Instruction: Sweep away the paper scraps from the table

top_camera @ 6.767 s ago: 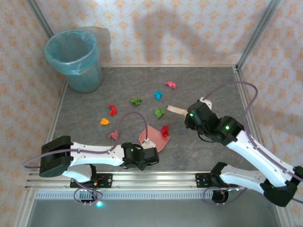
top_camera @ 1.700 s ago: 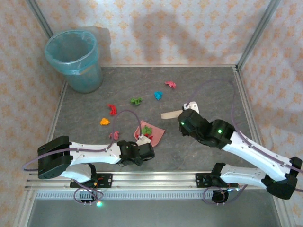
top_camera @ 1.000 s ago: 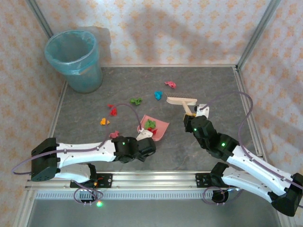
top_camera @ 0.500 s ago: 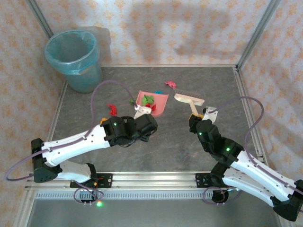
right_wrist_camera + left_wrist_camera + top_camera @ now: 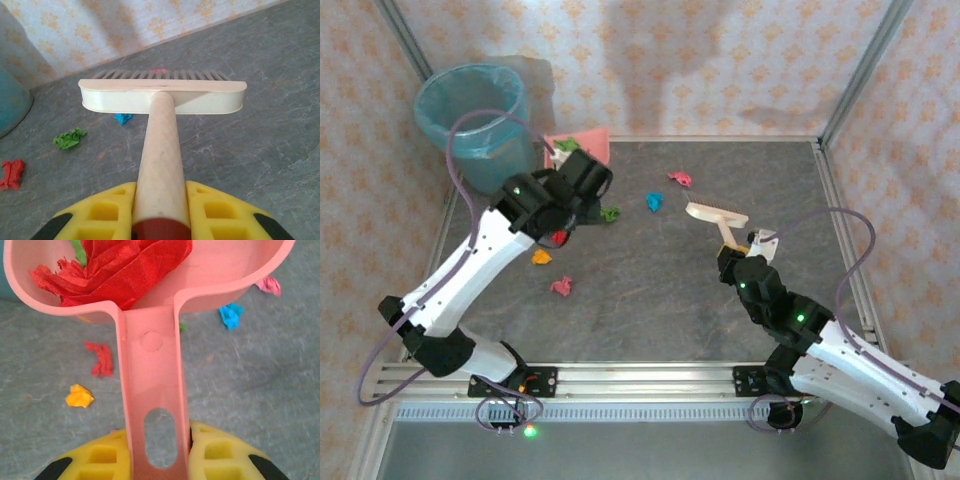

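Note:
My left gripper is shut on the handle of the pink dustpan, held up beside the bin. A red scrap and a green one lie in the pan. My right gripper is shut on the handle of the cream brush, above the table. Loose paper scraps on the table: pink, blue, green, red, orange, pink.
A blue bin lined with a bag stands at the back left corner. Aluminium rails edge the table, with patterned walls behind. The left arm reaches over the left half of the table.
The left arm has lifted the dustpan with its scraps from mid-table up and back-left to the bin. The right arm with the brush has barely moved.

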### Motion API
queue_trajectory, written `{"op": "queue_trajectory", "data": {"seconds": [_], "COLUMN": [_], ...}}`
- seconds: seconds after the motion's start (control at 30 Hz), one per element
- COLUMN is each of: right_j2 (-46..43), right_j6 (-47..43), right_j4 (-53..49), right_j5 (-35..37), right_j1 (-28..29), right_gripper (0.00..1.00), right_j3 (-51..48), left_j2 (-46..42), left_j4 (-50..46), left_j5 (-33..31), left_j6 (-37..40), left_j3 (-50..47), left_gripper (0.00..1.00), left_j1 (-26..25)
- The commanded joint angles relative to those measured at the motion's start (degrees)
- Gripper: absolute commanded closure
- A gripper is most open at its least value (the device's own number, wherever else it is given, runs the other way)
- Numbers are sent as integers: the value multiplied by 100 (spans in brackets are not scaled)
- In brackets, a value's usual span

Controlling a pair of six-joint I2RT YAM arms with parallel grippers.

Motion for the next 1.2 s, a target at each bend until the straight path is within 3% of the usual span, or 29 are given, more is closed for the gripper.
{"op": "queue_trajectory", "data": {"seconds": [0.0, 0.37, 0.57, 0.67, 0.9, 1.17], "right_j2": [69, 384, 392, 397, 428, 469], "right_j6": [101, 98, 94, 87, 90, 96], "right_j4": [309, 395, 404, 407, 427, 432], "right_j5": [-77, -426, -442, -455, -453, -440], "right_j1": [-7, -7, -7, -11, -7, -7], "right_gripper": [100, 100, 100, 100, 100, 100], "right_j3": [-31, 34, 25, 25, 25, 29], "left_j2": [323, 1908, 2619, 2946, 3091, 3421], "left_j4": [-600, -1066, -597, -328, 456, 789], "left_j5": [82, 839, 1465, 2158, 2752, 3566], "left_j6": [300, 274, 179, 30, 55, -456], "left_j3": [764, 3585, 4265, 4377, 4408, 4402], "left_gripper": [100, 100, 100, 100, 100, 100], "left_j1": [427, 2154, 3081, 3560, 3959, 4240]}}
